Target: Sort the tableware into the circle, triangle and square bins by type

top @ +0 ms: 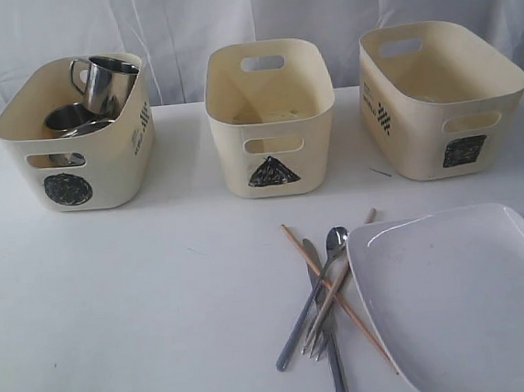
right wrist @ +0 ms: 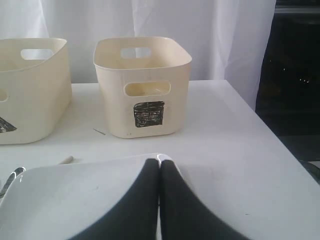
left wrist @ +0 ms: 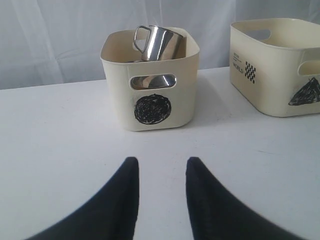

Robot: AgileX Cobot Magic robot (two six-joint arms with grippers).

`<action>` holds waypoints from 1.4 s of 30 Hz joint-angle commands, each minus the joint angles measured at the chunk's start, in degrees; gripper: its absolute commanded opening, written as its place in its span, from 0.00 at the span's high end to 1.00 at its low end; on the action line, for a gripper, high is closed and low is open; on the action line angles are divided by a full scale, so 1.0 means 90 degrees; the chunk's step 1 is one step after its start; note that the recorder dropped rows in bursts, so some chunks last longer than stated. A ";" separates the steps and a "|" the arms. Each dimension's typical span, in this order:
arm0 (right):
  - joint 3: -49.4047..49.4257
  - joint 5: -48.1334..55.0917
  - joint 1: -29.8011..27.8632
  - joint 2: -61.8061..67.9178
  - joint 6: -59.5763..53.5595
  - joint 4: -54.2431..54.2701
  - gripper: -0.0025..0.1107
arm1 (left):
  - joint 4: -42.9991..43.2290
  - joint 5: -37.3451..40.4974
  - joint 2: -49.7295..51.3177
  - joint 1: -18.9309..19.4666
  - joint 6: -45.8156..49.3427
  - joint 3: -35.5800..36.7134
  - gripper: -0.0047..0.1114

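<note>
Steel handled mug (top: 105, 81): upper left, inside cream circle-marked plastic tub (top: 113, 177). Left end effector (left wrist: 160, 162): jaws parted, holding nothing. Right end effector (right wrist: 160, 162): pressed closed.

White plate (top: 464, 298) partly beyond the exterior view's edges; lower steel pieces (top: 70, 116) largely behind circle bin (top: 104, 178) wall.
</note>
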 commanded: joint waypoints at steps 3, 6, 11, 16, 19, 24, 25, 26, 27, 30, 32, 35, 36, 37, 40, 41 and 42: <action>0.0035 -0.0009 -0.0011 -0.0039 -0.0024 0.0010 0.98 | -0.0085 0.0185 -0.0033 0.0024 -0.0560 0.0028 0.64; 0.0035 -0.0021 -0.0011 -0.0039 -0.0024 0.0010 0.98 | -0.0008 0.0185 -0.0033 0.0024 -0.0889 0.0028 0.64; 0.0035 -0.0021 -0.0011 -0.0039 -0.0024 0.0010 0.98 | -0.0008 0.0185 -0.0033 0.0024 -0.0949 0.0028 0.64; 0.0035 -0.0007 -0.0011 -0.0039 -0.0024 0.0010 0.98 | -0.0008 0.0185 -0.0033 0.0024 -0.0949 0.0028 0.64; 0.0035 -0.0007 -0.0011 -0.0039 -0.0024 0.0010 0.98 | -0.0008 0.0185 -0.0033 0.0024 -0.0949 0.0028 0.64; 0.0035 -0.0021 -0.0011 -0.0039 -0.0024 0.0010 0.98 | -0.0008 0.0185 -0.0033 0.0721 -0.0991 0.0028 0.64; 0.0035 -0.0021 -0.0011 -0.0039 -0.0024 0.0010 0.98 | -0.0008 0.0185 -0.0033 0.0805 -0.0991 0.0028 0.64; 0.0035 -0.0021 -0.0011 -0.0039 -0.0024 0.0010 0.98 | -0.0008 0.0185 -0.0033 0.0886 -0.0991 0.0028 0.64; 0.0035 -0.0021 -0.0011 -0.0039 -0.0024 0.0010 0.98 | -0.0008 0.0185 -0.0033 0.0938 -0.0991 0.0028 0.64; 0.0035 -0.0021 -0.0011 -0.0039 -0.0024 0.0010 0.98 | -0.0008 0.0185 -0.0033 0.0970 -0.0991 0.0028 0.64; 0.0035 -0.0021 -0.0011 -0.0039 -0.0024 0.0010 0.98 | -0.0008 0.0185 -0.0033 0.0970 -0.0991 0.0028 0.64; 0.0035 -0.0021 -0.0011 -0.0039 -0.0024 0.0010 0.98 | -0.0008 0.0185 -0.0033 0.0970 -0.0991 0.0028 0.64; 0.0035 -0.0008 -0.0011 -0.0039 -0.0024 0.0010 0.98 | -0.0008 0.0185 -0.0033 0.0970 -0.0991 0.0028 0.64; 0.0035 -0.0008 -0.0011 -0.0039 -0.0024 0.0010 0.98 | -0.0008 0.0185 -0.0033 0.0970 -0.0991 0.0028 0.64; 0.0035 -0.0008 0.0023 -0.0039 -0.0024 0.0010 0.98 | -0.0008 0.0185 -0.0033 0.0970 -0.0991 0.0028 0.64; 0.0035 -0.0008 0.0096 -0.0039 -0.0024 0.0010 0.98 | -0.0008 0.0185 -0.0033 0.0970 -0.0991 0.0028 0.64; 0.0035 -0.0008 0.0203 -0.0039 -0.0024 0.0010 0.98 | -0.0008 0.0185 -0.0033 0.0970 -0.0991 0.0028 0.64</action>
